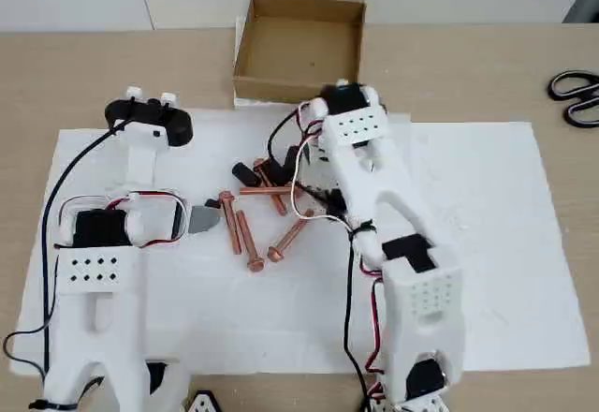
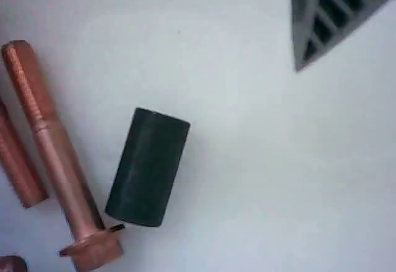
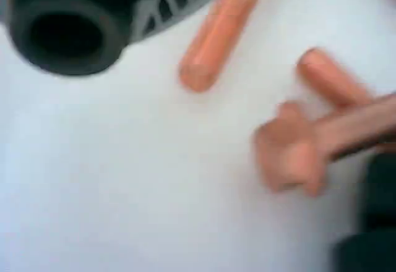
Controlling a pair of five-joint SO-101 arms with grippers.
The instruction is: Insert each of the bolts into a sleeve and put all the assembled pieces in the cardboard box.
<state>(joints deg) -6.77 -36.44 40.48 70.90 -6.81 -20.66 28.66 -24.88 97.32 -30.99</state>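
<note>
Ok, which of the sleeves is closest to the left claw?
The dark sleeve lying on its side alongside a copper bolt, just ahead of the left claw; the other sleeves sit over by the right arm.

A lab-like workbench: wooden table (image 1: 94, 75), white sheet (image 1: 487, 243), scissors (image 1: 576, 94).

Between the left arm (image 1: 140, 220) and the right arm (image 1: 374, 173) the copper bolts (image 1: 251, 229) lie fanned and crossing, with only narrow gaps of white sheet (image 1: 487, 225) among them. A black sleeve (image 2: 147, 167) lies just beside a bolt (image 2: 52, 154), with open sheet on its other side. The right arm's far end crowds the cardboard box (image 1: 281, 88) at its front wall. The box's left side meets bare surface (image 1: 94, 75). Scissors (image 1: 573, 96) lie well apart.
</note>
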